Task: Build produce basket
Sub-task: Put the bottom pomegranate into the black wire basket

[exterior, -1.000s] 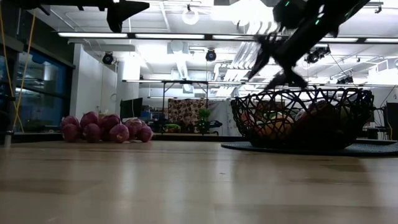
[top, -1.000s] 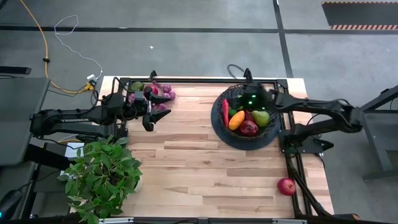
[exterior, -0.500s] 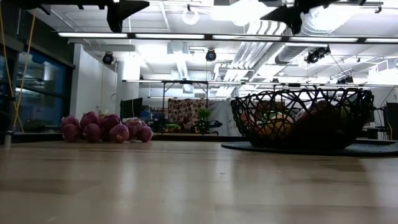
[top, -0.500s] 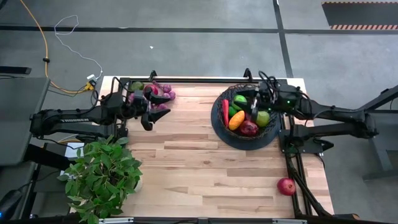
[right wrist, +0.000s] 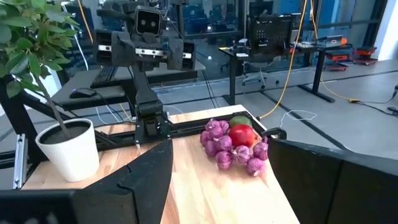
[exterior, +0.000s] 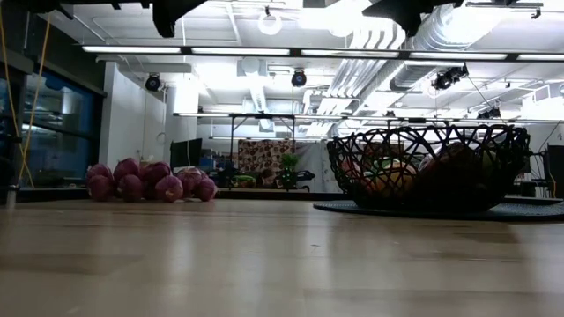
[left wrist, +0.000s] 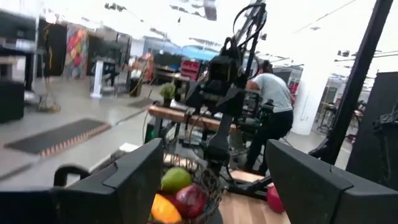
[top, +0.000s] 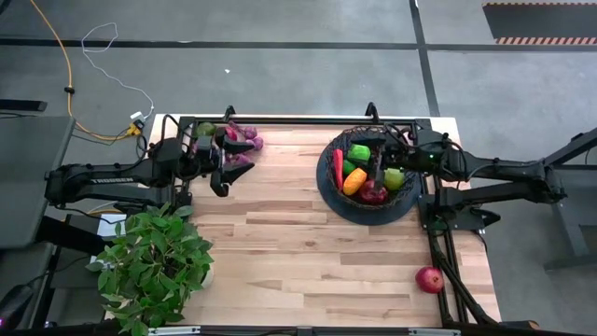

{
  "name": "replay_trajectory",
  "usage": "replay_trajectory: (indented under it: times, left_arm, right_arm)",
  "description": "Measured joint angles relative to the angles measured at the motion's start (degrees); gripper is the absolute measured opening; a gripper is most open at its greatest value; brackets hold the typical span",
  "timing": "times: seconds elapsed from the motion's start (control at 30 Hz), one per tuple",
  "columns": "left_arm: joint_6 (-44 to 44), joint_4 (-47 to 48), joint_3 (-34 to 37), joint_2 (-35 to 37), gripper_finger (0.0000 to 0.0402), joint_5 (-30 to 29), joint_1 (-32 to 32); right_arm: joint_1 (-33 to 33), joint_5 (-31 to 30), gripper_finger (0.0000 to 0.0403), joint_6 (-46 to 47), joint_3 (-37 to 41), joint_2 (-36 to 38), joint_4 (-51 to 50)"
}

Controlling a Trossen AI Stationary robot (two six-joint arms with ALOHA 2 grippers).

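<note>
Two dark grippers hang above the far half of your pale wooden tabletop [top: 308, 233], both with fingers spread apart and nothing between them. Your left gripper [top: 220, 168] hovers near the far left corner, just beside the heap of produce lying there: red onions [top: 244, 142], a red apple [right wrist: 242, 135] and a green fruit [top: 205, 129], all touching one another on the wood. Your right gripper [top: 380, 163] is over the round black wire mesh basket [top: 328, 182], which sits on its dark round base near the far right corner. Inside the basket you can see a red chilli pepper [top: 338, 166], a green lime [top: 359, 150], an orange fruit [top: 354, 180], a dark red apple [top: 373, 193] and a green pear [top: 394, 177], packed close together. One more red apple [top: 429, 278] lies alone by the right edge, well apart from the basket, toward the near right corner. A leafy green plant in a white pot [top: 154, 266] stands at the near left corner. In the left wrist view a person [left wrist: 270, 106] bends over in the room beyond the table.
</note>
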State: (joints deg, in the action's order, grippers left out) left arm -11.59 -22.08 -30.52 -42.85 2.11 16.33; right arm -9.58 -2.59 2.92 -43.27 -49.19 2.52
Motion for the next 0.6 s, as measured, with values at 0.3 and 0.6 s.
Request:
replay_trajectory:
  times: [0.3, 0.6]
  left_arm:
    - [4.3, -1.2, 0.0, 0.0, 0.0271, 0.2, 0.0]
    - [4.3, 1.5, 0.0, 0.0, 0.0271, 0.2, 0.0]
  right_arm:
    - [0.0, 0.0, 0.0246, 0.1, 0.0, 0.0, 0.3]
    - [0.0, 0.3, 0.0246, 0.1, 0.0, 0.0, 0.3]
